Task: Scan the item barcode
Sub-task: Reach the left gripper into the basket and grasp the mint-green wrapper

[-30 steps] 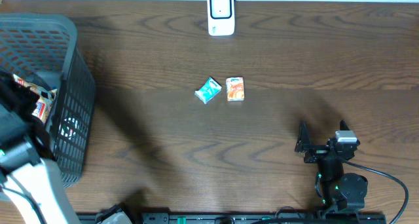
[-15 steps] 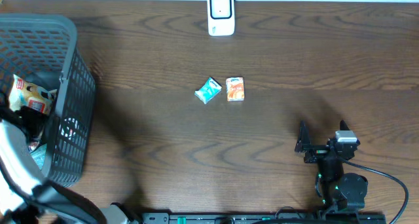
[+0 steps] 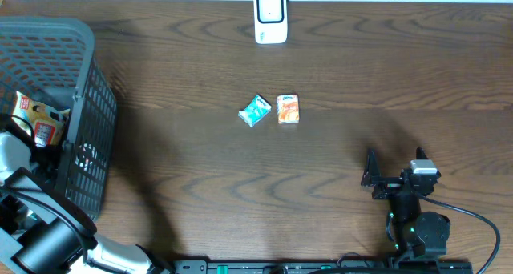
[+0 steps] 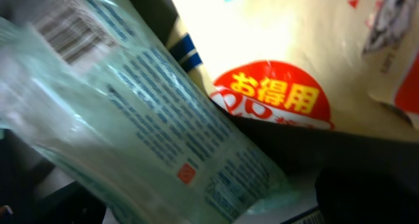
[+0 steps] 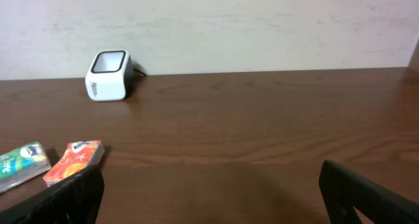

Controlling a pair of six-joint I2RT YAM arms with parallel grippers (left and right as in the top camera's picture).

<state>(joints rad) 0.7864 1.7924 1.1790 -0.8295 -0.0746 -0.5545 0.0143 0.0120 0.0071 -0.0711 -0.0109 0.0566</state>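
A white barcode scanner (image 3: 271, 18) stands at the table's far edge, also in the right wrist view as a scanner (image 5: 108, 75). My left gripper (image 4: 213, 201) is down inside the grey basket (image 3: 84, 82), open, its dark fingers (image 4: 59, 207) at the bottom corners of the view. Close in front of it lie a pale green packet (image 4: 150, 119) with a barcode (image 4: 65, 27) and a cream package (image 4: 288, 47) with a red round label. From overhead a printed package (image 3: 36, 118) shows in the basket. My right gripper (image 3: 395, 166) rests open at the front right, holding nothing.
Mid-table lie a teal pack (image 3: 256, 110) and an orange pack (image 3: 288, 109) side by side, apart from both grippers. The basket's mesh wall (image 3: 92, 154) rises beside my left arm (image 3: 36, 242). A black cable (image 3: 473, 218) runs by the right arm's base.
My left arm has swung toward the table's front-left corner, uncovering the printed package in the basket. The right arm has not moved.
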